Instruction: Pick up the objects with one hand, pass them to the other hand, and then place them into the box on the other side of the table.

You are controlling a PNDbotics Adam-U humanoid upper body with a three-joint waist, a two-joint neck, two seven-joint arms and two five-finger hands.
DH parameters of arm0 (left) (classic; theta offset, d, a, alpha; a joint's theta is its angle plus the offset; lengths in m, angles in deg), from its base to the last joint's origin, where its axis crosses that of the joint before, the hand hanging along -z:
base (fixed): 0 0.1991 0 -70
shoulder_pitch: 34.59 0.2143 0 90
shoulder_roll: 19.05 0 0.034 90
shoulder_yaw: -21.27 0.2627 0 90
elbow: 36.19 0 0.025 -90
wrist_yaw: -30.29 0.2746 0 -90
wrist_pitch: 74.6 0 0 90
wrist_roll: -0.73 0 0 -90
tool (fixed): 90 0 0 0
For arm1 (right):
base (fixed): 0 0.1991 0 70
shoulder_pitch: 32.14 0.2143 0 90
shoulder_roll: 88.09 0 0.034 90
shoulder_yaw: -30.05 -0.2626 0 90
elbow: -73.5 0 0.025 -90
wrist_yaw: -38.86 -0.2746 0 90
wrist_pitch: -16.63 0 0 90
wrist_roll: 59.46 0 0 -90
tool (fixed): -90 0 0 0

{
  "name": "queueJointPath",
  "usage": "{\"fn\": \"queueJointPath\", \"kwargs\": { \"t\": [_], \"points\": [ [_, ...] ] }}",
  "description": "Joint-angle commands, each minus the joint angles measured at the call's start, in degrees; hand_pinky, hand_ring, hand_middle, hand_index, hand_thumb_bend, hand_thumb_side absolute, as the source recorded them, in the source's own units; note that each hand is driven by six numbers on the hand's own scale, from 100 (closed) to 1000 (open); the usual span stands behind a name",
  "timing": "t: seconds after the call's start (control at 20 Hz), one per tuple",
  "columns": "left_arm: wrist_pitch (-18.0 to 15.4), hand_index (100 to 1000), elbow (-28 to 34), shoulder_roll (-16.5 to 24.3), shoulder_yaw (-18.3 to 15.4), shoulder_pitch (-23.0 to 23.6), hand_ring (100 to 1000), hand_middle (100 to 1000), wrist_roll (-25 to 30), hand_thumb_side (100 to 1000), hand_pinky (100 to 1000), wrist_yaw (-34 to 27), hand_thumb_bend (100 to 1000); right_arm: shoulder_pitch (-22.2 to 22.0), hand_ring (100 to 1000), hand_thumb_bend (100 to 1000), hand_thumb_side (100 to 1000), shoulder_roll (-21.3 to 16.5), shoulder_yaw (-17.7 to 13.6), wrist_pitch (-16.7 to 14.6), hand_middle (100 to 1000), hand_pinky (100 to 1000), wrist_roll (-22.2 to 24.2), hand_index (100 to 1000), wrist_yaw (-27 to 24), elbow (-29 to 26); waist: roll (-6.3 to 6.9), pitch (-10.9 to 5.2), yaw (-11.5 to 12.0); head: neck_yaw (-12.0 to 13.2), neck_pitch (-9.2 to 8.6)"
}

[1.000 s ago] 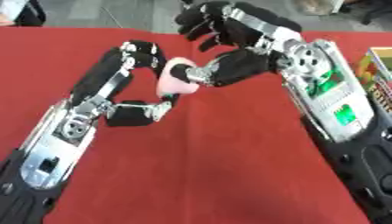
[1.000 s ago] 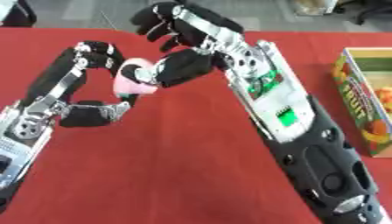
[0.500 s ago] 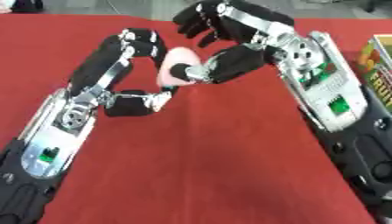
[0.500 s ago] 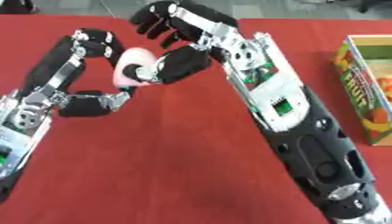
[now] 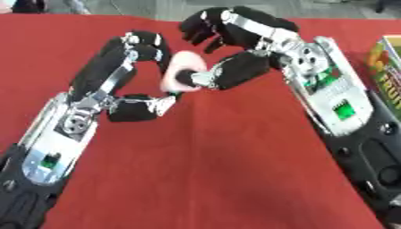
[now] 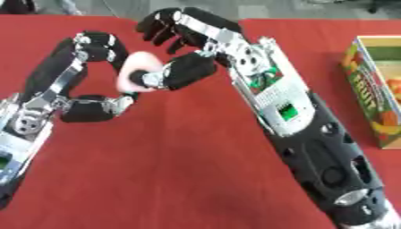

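1. Left hand (image 5: 129, 67) curls its fingers over the top of a pale pink rounded object (image 5: 181, 71), its thumb below, so the object sits pinched in its grasp.
2. Right hand (image 5: 243, 58) meets the same pink object from the other side: its thumb presses against it, while its fingers are spread wide above and do not close on it.
3. That object is held up above the red table (image 5: 211, 170), toward the far edge and left of the middle.
4. At the table's right edge stands an open box (image 6: 374, 89) with colourful printed sides, well apart from both hands.
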Motion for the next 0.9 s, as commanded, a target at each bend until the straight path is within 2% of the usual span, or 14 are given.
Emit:
{"fn": "queueJointPath", "kwargs": {
  "t": [0.05,0.35,0.5,0.9],
  "points": [
    [-0.31,440,1.33,0.93,-0.06,-0.78,546,501,-0.59,100,687,0.89,236,0.62,835,436,168,-0.39,-0.02,0.01,756,775,1.65,826,0.66,0.19,-0.44,-3.84,-0.08,0.15,-0.05],
    [-1.23,439,1.12,0.82,-0.01,-0.83,551,504,-1.00,100,688,3.33,249,0.72,828,422,140,-0.43,0.05,1.29,678,765,4.04,764,-1.06,0.70,-0.42,-3.76,-0.15,0.23,-0.06],
    [-1.94,438,1.27,0.83,-0.03,-0.90,554,504,-1.42,100,688,4.88,256,0.74,805,408,100,-0.56,0.18,2.07,605,751,5.17,717,-1.36,0.73,-0.37,-3.73,-0.16,0.27,0.09],
    [-2.50,440,1.05,0.44,0.07,-0.94,553,504,-2.57,100,687,6.39,258,0.74,763,380,100,-0.56,0.13,3.39,515,744,6.16,638,-2.25,0.60,-0.37,-3.64,-0.18,0.40,0.07]
  ]
}}
